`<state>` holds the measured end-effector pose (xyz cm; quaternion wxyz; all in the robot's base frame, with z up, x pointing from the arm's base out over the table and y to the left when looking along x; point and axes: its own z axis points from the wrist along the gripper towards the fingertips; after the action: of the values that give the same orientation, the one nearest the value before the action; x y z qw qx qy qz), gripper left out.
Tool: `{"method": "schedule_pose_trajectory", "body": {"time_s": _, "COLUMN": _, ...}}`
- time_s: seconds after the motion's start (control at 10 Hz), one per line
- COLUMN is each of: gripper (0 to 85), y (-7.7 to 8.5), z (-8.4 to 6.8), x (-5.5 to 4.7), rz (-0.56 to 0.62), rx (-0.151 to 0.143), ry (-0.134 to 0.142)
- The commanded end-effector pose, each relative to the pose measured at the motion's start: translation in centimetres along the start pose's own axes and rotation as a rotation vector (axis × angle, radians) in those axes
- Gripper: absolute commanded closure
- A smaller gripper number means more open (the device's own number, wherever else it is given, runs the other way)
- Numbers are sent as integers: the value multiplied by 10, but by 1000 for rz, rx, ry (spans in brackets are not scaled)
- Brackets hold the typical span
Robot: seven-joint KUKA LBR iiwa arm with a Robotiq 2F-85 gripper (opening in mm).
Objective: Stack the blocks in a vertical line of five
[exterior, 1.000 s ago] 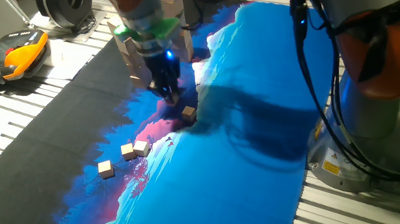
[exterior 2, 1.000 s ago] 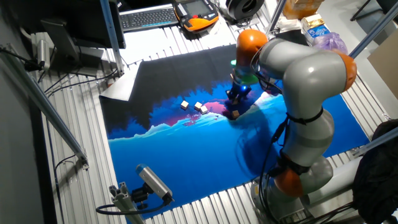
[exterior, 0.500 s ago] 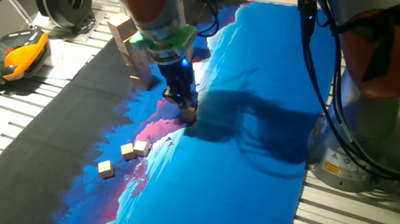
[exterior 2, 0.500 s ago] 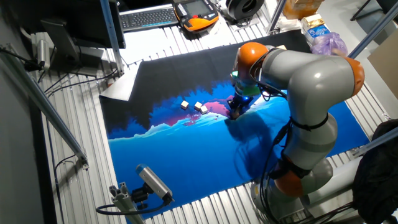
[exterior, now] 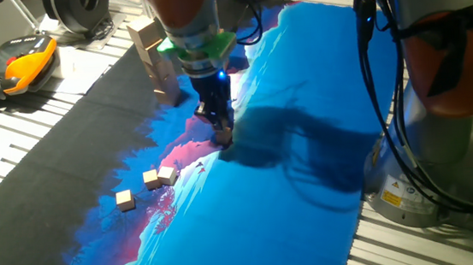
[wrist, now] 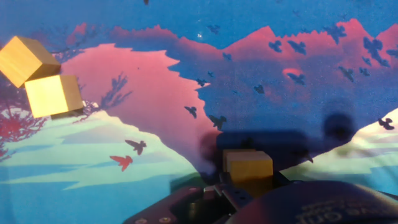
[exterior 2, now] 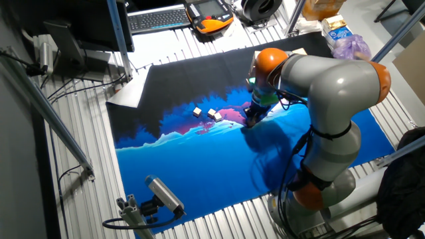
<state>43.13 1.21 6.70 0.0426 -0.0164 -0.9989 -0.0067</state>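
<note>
My gripper (exterior: 222,136) is low over the mat, shut on a small tan block (wrist: 249,169) that it holds on or just above a second block; only that one's edge shows in the hand view. In the other fixed view the gripper (exterior 2: 250,120) hides both. Three more loose blocks lie on the mat to the left: one alone (exterior: 125,199) and two touching (exterior: 150,179) (exterior: 167,174). The hand view shows the touching pair at upper left (wrist: 25,59) (wrist: 53,94). They also show in the other fixed view (exterior 2: 197,112) (exterior 2: 214,115).
A tall tower of larger pale wooden blocks (exterior: 151,58) stands just behind and left of the gripper. An orange and black pendant (exterior: 12,68) lies off the mat at far left. The robot's base (exterior: 442,132) stands at the mat's right edge.
The gripper has moved right and down with a block, from above the mat to the spot where a lone block lay. That lone block is now hidden under it.
</note>
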Motion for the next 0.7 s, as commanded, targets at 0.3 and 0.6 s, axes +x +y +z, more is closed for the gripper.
{"method": "schedule_pose_trajectory", "body": {"time_s": 0.3, "gripper": 850, "y": 1, "z": 1, "x": 0, "rz": 12, "rx": -12, "ry": 10}}
{"method": "schedule_pose_trajectory", "body": {"time_s": 0.6, "gripper": 680, "y": 1, "z": 1, "x": 0, "rz": 33, "rx": -6, "ry": 7}}
